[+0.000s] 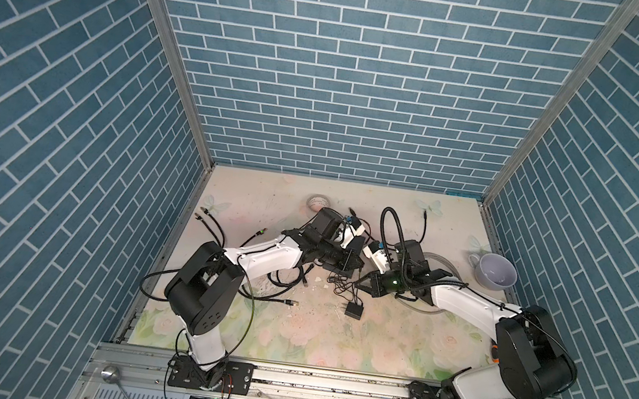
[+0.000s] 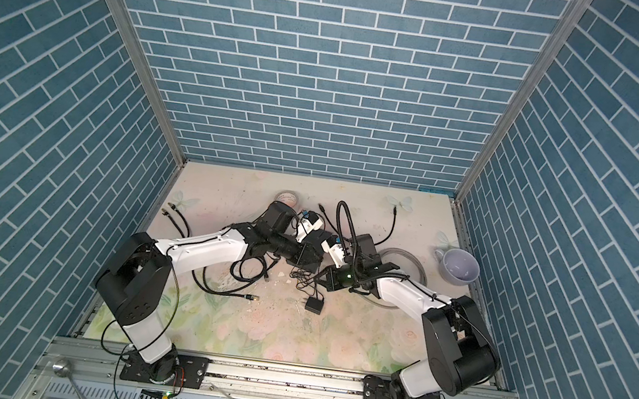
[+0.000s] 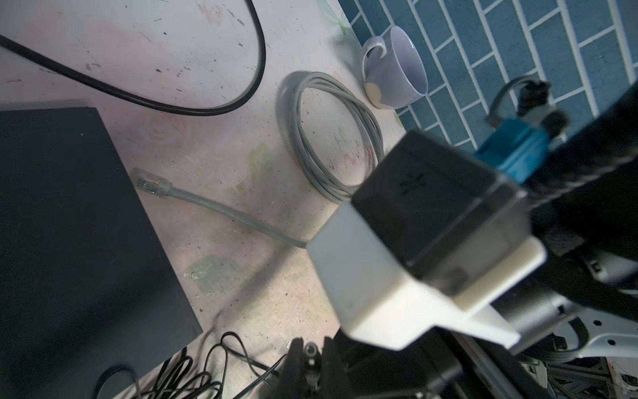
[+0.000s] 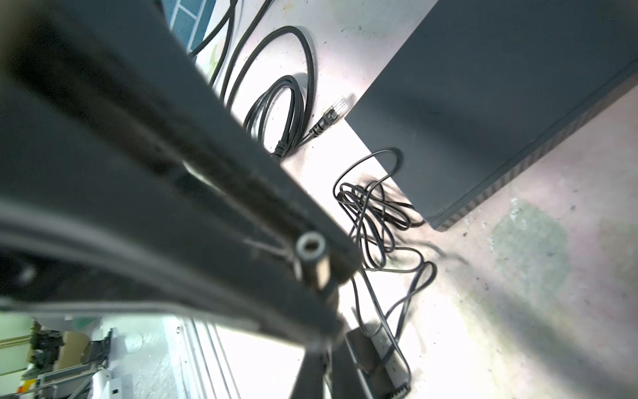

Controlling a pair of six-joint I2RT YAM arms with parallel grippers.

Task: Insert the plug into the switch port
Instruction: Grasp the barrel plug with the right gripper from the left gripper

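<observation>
Step in hand: plug is gripped but not yet at a port.

Left gripper [image 3: 311,355] is closed narrow on the small black barrel plug with a silver ring tip [image 4: 310,246], held above the counter just beside one corner of the flat matte-black rectangular switch [image 4: 500,103].

Right gripper [image 1: 361,287] is near that same corner. It is nearly shut; cannot tell whether it is parting or gripping.

Switch lies flat on the floral counter [image 1: 395,344]. Plain top, fine ribbing along one side edge, no socket visible.

Thin black cord [image 4: 376,221] is tangled at that corner and runs to the black cube adapter [image 1: 353,310], a little apart from the switch.

Next move, my judgement: locate the round socket, line the barrel's axis with it, push straight with the switch braced.
</observation>
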